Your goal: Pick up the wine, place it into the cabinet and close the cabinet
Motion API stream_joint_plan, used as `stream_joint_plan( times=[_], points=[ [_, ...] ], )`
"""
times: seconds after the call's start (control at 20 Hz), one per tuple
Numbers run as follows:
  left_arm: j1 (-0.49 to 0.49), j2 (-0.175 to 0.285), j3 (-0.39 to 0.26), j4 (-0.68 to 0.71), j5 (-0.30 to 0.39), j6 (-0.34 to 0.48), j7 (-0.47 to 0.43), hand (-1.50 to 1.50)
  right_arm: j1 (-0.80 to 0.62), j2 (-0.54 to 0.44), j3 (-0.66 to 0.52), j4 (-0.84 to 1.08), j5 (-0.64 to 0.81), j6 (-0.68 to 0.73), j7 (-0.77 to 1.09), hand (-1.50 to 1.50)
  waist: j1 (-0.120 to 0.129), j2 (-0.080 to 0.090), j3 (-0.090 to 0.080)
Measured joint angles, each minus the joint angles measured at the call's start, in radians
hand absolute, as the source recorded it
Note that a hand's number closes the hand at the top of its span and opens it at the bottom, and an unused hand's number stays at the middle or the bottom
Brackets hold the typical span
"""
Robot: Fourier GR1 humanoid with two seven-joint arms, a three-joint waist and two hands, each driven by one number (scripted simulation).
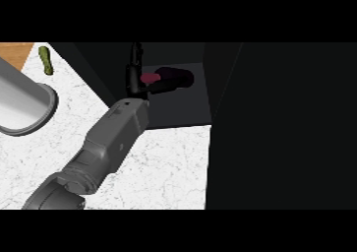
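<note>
The wine bottle (175,78) is dark with a red top (148,78) and sits inside the dark cabinet (177,110) at the back of the counter. My left forearm reaches up from the lower left into the cabinet opening. My left hand (134,75) is just left of the bottle's red top, right against it, with its fingers (136,54) stretched straight towards the cabinet's back. The darkness hides whether the thumb lies under the bottle. A big pale cylinder, apparently a canister, stands at the left edge; my right arm is out of the picture.
A wide dark panel (282,123), apparently the cabinet's open door, fills the right side. White marble counter (166,167) lies in front of the cabinet. A thin green vegetable (45,60) rests by a wooden board (10,51) at the top left.
</note>
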Motion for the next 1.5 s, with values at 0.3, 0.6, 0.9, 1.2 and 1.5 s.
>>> stream_joint_plan(
  times=[0.3, 0.6, 0.9, 1.2, 1.5],
  points=[
    [0.007, -0.002, 0.008, -0.007, -0.004, -0.024, -0.030, -1.50, -0.011, 0.004, 0.009, 0.003, 0.002, -0.006, 0.000, -1.50, 0.000, 0.001, 0.000],
    [0.006, -0.002, 0.001, -0.007, -0.015, -0.066, -0.043, -1.50, -0.022, 0.002, 0.012, 0.004, 0.001, -0.011, 0.015, -1.50, 0.002, 0.002, -0.002],
    [0.007, -0.003, -0.010, -0.005, -0.025, -0.126, -0.047, -1.50, 0.004, 0.011, 0.028, 0.002, 0.004, -0.012, -0.003, -1.50, 0.004, 0.002, -0.003],
    [0.009, -0.004, -0.019, -0.008, -0.023, -0.171, -0.052, -1.50, 0.004, 0.007, 0.029, 0.000, 0.005, -0.015, 0.001, -1.50, 0.006, 0.001, -0.004],
    [0.021, -0.003, -0.027, -0.025, 0.020, -0.222, -0.070, -1.50, -0.028, 0.002, 0.030, 0.000, 0.006, -0.030, 0.032, -1.50, 0.002, -0.004, -0.003]
  ],
)
